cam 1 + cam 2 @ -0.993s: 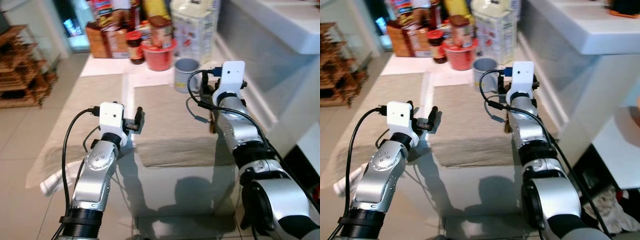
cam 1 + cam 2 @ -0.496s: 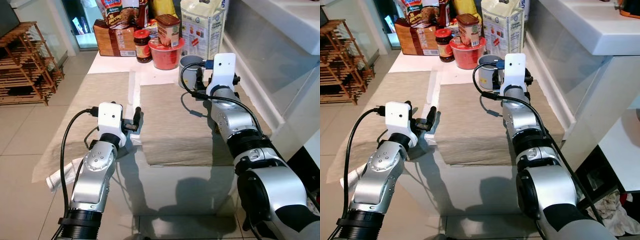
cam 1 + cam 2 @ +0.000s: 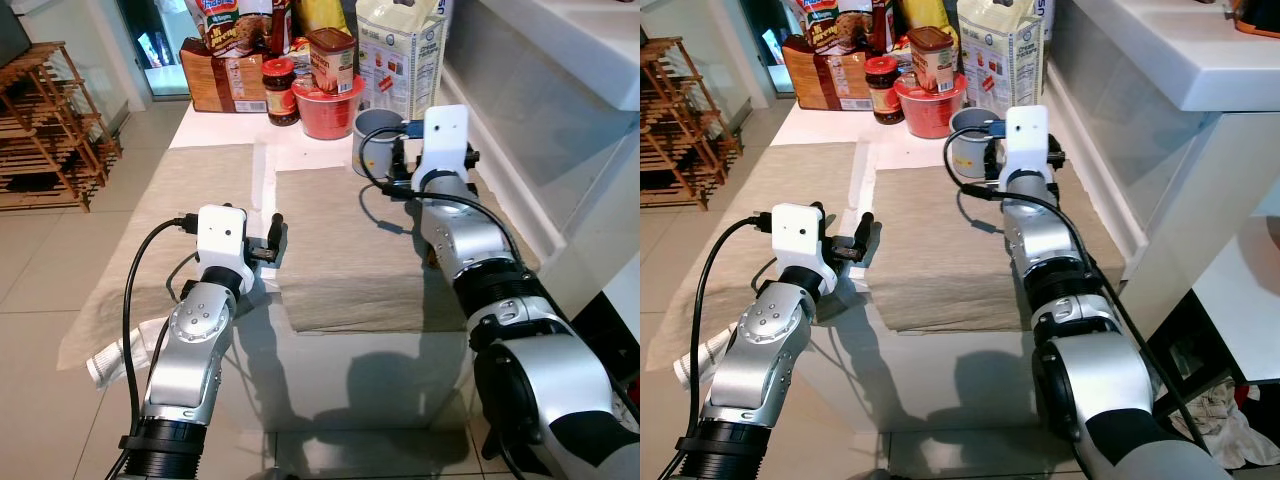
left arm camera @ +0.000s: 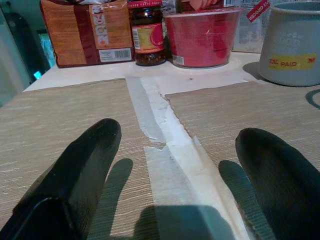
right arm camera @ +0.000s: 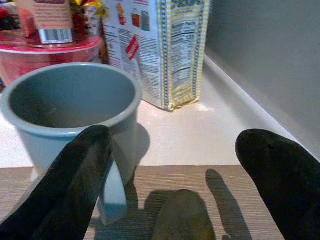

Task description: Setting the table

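A grey mug [image 3: 370,145] stands at the far edge of the right beige placemat [image 3: 340,240], its handle [image 5: 113,196] turned toward me. My right gripper [image 5: 172,175] is open just in front of the mug, one finger [image 5: 75,185] beside the handle and the other out over the mat. A second beige placemat [image 3: 190,190] lies to the left. My left gripper [image 4: 175,165] is open and empty, low over the white strip between the two mats.
Behind the mug stand a red bowl [image 3: 325,110], a dark jar [image 3: 281,92], a carton [image 3: 396,50] and an orange package [image 3: 220,75]. A brown rounded object [image 5: 182,220] lies on the mat under the right gripper. A wooden rack [image 3: 45,130] is at left, a white counter [image 3: 560,40] at right.
The head camera has shifted, so the whole scene sits differently. My right gripper has edged closer to the grey mug. The left arm has stayed in place.
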You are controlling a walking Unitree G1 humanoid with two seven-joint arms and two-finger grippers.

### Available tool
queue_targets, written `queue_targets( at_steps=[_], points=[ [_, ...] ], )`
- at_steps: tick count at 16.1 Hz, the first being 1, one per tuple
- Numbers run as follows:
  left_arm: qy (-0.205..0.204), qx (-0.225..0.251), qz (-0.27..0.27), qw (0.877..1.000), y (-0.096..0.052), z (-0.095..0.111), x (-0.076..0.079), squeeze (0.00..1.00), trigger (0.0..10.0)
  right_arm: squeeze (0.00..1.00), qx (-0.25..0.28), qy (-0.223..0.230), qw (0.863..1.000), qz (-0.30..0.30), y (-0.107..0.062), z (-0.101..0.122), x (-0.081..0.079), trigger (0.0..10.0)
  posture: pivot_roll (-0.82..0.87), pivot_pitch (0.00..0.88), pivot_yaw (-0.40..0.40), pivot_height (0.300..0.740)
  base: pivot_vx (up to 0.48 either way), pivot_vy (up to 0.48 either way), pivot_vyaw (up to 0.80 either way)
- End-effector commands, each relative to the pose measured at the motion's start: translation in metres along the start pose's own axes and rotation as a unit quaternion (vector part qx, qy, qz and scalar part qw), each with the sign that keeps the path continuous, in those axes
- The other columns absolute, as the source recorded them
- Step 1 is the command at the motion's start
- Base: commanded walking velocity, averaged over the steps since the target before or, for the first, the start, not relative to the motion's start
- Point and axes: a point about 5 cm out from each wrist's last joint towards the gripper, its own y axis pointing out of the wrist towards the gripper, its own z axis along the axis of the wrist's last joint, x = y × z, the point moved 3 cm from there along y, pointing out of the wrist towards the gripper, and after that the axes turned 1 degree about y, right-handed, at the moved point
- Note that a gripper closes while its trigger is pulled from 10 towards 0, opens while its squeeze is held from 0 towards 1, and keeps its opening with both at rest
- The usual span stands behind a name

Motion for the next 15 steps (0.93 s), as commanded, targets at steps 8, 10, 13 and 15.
queue_targets(
  at_steps=[8,10,13,15],
  points=[
    [0.010,-0.002,0.010,1.000,-0.002,0.001,-0.006,0.00,10.0,0.00,0.005,-0.005,0.998,0.067,-0.016,-0.014,-0.026,10.0,-0.03,0.000,0.064,0.740,0.000,0.000,0.00],
    [0.010,-0.001,0.011,1.000,-0.002,0.001,-0.005,0.00,10.0,0.00,0.010,-0.015,0.998,0.064,-0.017,-0.015,-0.023,10.0,-0.03,0.000,0.063,0.740,0.000,0.000,0.00],
    [0.009,0.002,0.011,1.000,-0.001,0.002,-0.004,0.00,10.0,0.00,0.034,-0.042,0.997,0.059,-0.018,-0.008,-0.020,10.0,-0.03,0.000,0.062,0.740,0.000,0.000,0.00],
    [0.008,0.003,0.012,1.000,-0.001,0.002,-0.004,0.00,10.0,0.00,0.049,-0.056,0.996,0.052,-0.019,-0.004,-0.018,10.0,-0.03,0.000,0.061,0.740,0.000,0.000,0.00]
  ],
)
